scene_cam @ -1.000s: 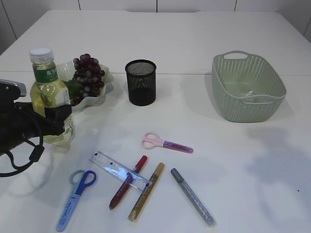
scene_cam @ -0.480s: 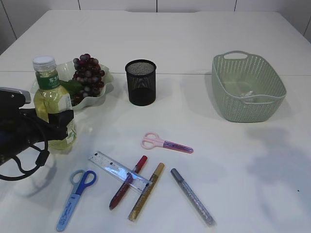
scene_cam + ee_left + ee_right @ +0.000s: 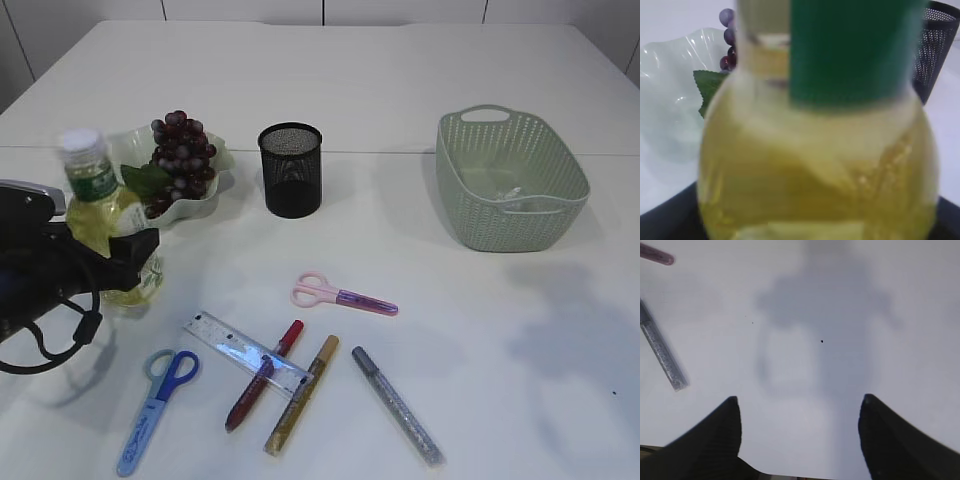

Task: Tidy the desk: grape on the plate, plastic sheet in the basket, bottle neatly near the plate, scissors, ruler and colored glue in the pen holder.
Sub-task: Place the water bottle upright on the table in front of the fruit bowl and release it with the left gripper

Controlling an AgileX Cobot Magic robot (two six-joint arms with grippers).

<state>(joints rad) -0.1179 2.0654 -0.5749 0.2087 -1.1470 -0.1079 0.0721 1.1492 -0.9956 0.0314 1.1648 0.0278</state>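
The bottle (image 3: 105, 225) of yellow drink, green label and white cap, stands left of the plate (image 3: 218, 183), blurred and leaning left. It fills the left wrist view (image 3: 815, 150). My left gripper (image 3: 125, 262) has its black fingers either side of the bottle's lower body; contact is unclear. Grapes (image 3: 182, 150) lie on the plate. The clear plastic sheet (image 3: 510, 193) lies in the green basket (image 3: 510, 225). Pink scissors (image 3: 340, 294), blue scissors (image 3: 155, 395), ruler (image 3: 245, 350) and red (image 3: 262, 375), gold (image 3: 300, 395) and silver (image 3: 395, 403) glue pens lie loose. My right gripper (image 3: 800, 410) hangs open over bare table.
The black mesh pen holder (image 3: 290, 170) stands between plate and basket, and shows behind the bottle (image 3: 937, 50). The silver glue pen (image 3: 662, 352) lies left of the right gripper. The right arm itself is outside the exterior view; only its shadow falls at the right.
The bottle has come down beside the plate with the left gripper, and its cap has swung left, now blurred. The right gripper has not moved.
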